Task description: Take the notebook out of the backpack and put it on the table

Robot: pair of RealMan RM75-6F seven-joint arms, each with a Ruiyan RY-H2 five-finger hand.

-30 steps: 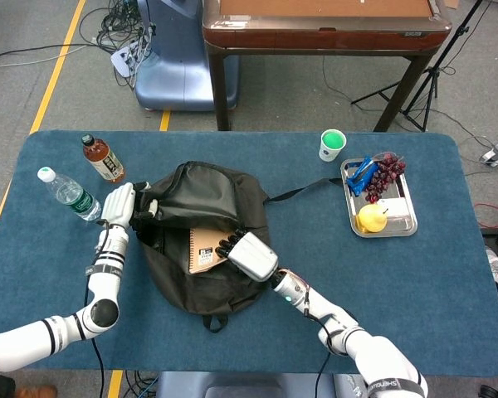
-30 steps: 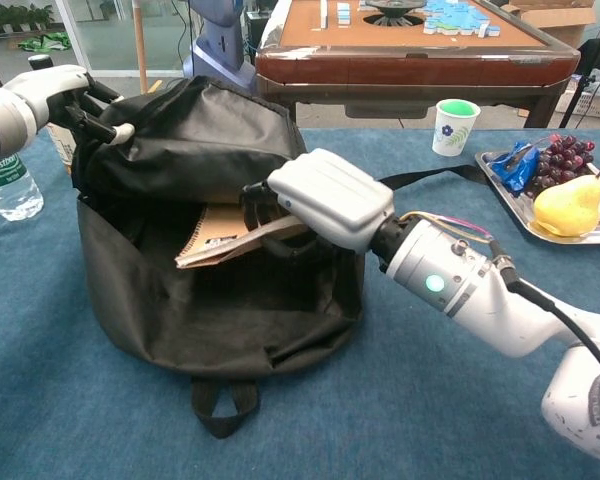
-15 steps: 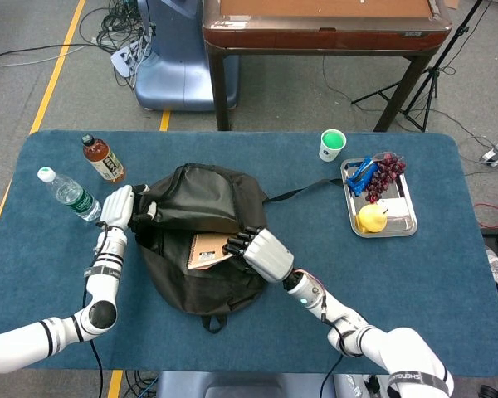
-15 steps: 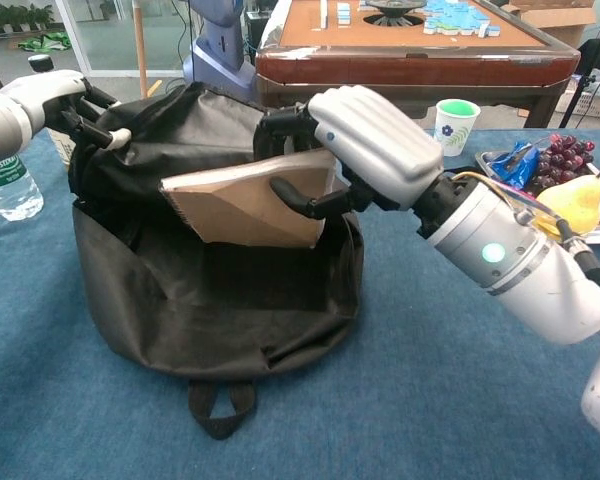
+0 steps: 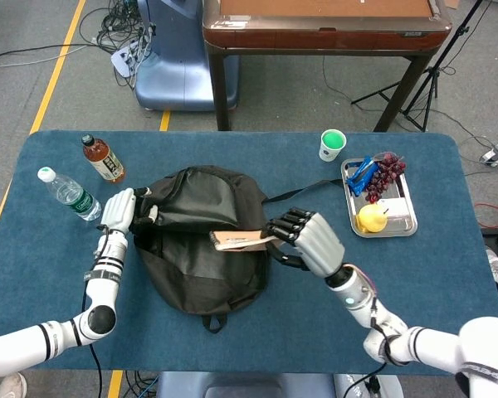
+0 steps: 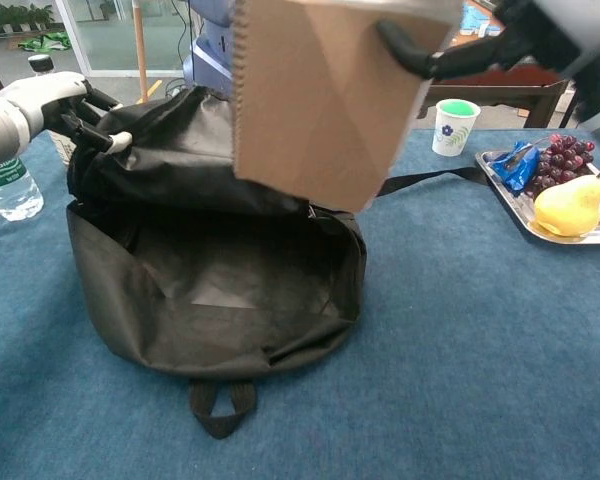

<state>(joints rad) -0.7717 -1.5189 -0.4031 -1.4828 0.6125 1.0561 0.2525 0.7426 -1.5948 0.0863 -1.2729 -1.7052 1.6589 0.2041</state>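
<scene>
Even indoor light, soft shadows. My right hand (image 6: 540, 35) blurs at the chest view's top edge. Head view sharp throughout.

My robot's left hand (image 5: 119, 211) has a smooth, glossy white shell over its back, with dark fingers (image 6: 92, 112) tipped in white showing in the chest view. Its wrist carries a black band with small pale lettering too tiny for me to read. Behind it the left arm (image 5: 62, 332) is built of rounded white segments with black rings at the seams and a black disc capping the elbow. My right hand (image 5: 307, 240) has a pale grey, ribbed back and black fingers (image 5: 284, 224). The right arm (image 5: 382, 327) is silvery white, with a small green light glowing near the wrist and thin cables running alongside.
</scene>
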